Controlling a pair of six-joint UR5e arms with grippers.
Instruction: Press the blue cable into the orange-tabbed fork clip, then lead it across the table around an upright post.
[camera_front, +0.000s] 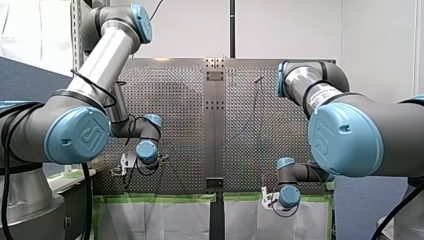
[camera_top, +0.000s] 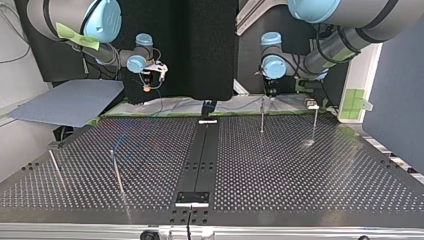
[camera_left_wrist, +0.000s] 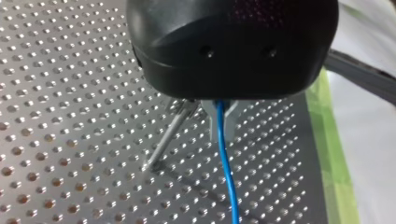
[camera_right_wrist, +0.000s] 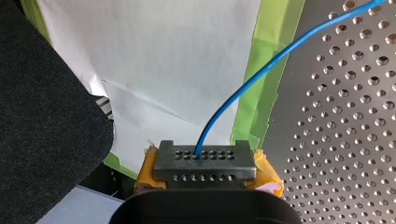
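Pinching the blue cable (camera_left_wrist: 229, 177) in my left tool (camera_left_wrist: 223, 134): metal fingers (camera_left_wrist: 215, 123) pressed together on it, their upper parts hidden by the black housing (camera_left_wrist: 233, 42). Just beside the fingers, one upright post (camera_left_wrist: 169, 137), its top likewise hidden behind the housing, its foot on the perforated table (camera_left_wrist: 70, 116). Cut off by the frame, the cable's onward run over the table. Further out, green tape (camera_left_wrist: 329, 158) along the table's edge. Pinching the same cable in my right tool (camera_right_wrist: 204, 161) too: orange-yellow pads (camera_right_wrist: 267, 173) closed around it, mostly hidden under a perforated metal block (camera_right_wrist: 224, 163). Beyond that tool, white paper (camera_right_wrist: 177, 60), green tape, then the table, all three crossed by the cable. Hard to make out in the top view, the cable between the tools. Counted there: two tools, four posts, namely one post (camera_top: 261, 116) and another post (camera_top: 314, 124) at the view's right, a third post (camera_top: 118, 172) and a fourth post (camera_top: 55, 169) at its left.
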